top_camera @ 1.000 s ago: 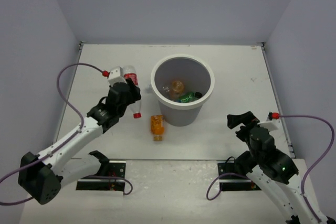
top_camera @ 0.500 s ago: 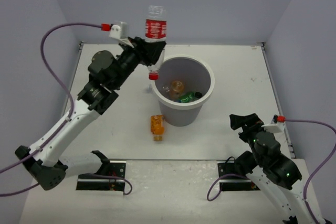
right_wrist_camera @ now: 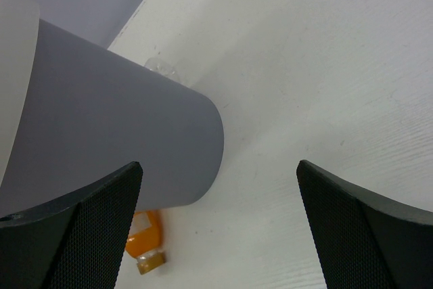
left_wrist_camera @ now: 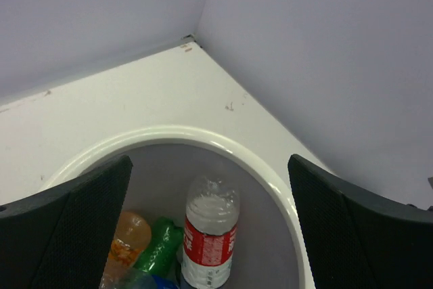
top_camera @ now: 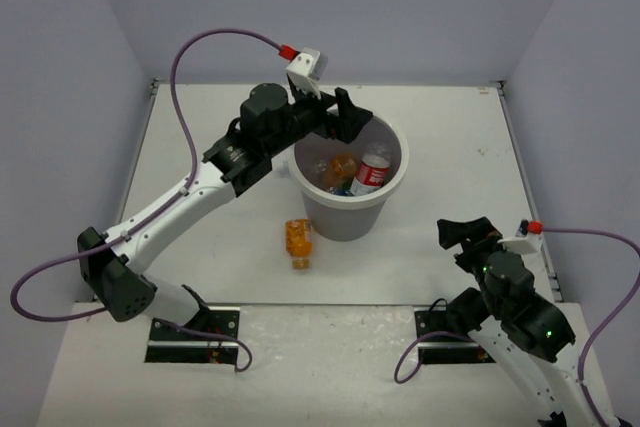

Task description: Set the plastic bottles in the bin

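The bin (top_camera: 345,217) is a light-grey bucket with a white rim, standing mid-table. Inside it lie a clear bottle with a red label (top_camera: 374,173), an orange bottle (top_camera: 340,167) and a green bottle (top_camera: 352,187). My left gripper (top_camera: 345,117) hovers over the bin's far-left rim, open and empty. In the left wrist view the red-label bottle (left_wrist_camera: 210,235) lies below the left gripper (left_wrist_camera: 210,167), beside the green bottle (left_wrist_camera: 159,248). Another orange bottle (top_camera: 298,241) lies on the table in front of the bin. My right gripper (top_camera: 465,235) stands open at the near right.
In the right wrist view the bin wall (right_wrist_camera: 115,133) fills the left side, with the orange bottle (right_wrist_camera: 145,238) at its foot and a bit of clear plastic (right_wrist_camera: 162,69) behind it. The right gripper (right_wrist_camera: 220,167) faces bare white table. Grey walls enclose the table.
My left arm swung the red-label bottle up and over the bin, then opened; the bottle now lies inside the bin. The right arm has barely moved.
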Robot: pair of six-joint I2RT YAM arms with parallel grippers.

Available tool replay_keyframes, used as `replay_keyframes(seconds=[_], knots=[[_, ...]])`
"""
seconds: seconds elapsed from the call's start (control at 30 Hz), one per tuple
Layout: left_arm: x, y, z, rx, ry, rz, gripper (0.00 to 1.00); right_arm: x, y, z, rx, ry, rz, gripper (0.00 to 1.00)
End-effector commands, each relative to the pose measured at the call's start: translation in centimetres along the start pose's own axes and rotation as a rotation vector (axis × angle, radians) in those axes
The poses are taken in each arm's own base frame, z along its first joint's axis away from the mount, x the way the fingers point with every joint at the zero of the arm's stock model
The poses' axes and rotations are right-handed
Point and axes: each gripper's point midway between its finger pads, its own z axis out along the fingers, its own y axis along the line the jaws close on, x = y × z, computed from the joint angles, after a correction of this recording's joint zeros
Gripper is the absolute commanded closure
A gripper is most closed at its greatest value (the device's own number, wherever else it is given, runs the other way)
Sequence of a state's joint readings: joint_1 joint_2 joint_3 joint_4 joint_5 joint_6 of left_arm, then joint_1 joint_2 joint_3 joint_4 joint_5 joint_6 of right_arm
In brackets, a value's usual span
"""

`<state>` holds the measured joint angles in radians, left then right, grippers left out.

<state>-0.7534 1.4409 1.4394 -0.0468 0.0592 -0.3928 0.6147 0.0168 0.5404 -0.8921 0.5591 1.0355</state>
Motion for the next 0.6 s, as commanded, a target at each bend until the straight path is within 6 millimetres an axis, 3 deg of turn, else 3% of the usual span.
replay_keyframes(seconds=[0.0, 0.27, 0.33, 0.4, 0.47, 0.5, 0.57], knots=[[-4.1, -2.2, -2.1, 0.061, -0.072, 0.053, 0.0, -1.1, 0.4, -0.6, -0.015, -0.031, 0.013, 0.01], [-4.6, 0.4, -7.7, -0.098, -0.107, 0.088, 0.0, -1.0, 0.4, -0.6, -0.015, -0.026, 0.01, 0.01], [-4.0, 1.9, -11.0, -0.175, -0.139, 0.065, 0.0, -0.9, 0.4, -0.5, -0.013, -0.023, 0.008, 0.01], [-4.3, 2.7, -13.1, -0.22, -0.179, 0.04, 0.0, -0.9, 0.4, -0.5, -0.011, -0.022, 0.007, 0.01], [-1.1, 5.2, -15.8, -0.315, -0.182, -0.014, 0.0, -0.9, 0.3, -0.5, -0.005, -0.023, 0.004, 0.01], [-0.9, 5.3, -16.9, -0.322, -0.206, -0.053, 0.0, -0.9, 0.3, -0.4, -0.004, -0.024, 0.005, 0.01], [3.4, 7.2, -17.3, -0.379, -0.148, -0.111, 0.0, -0.9, 0.2, -0.4, 0.002, -0.026, 0.004, 0.01]])
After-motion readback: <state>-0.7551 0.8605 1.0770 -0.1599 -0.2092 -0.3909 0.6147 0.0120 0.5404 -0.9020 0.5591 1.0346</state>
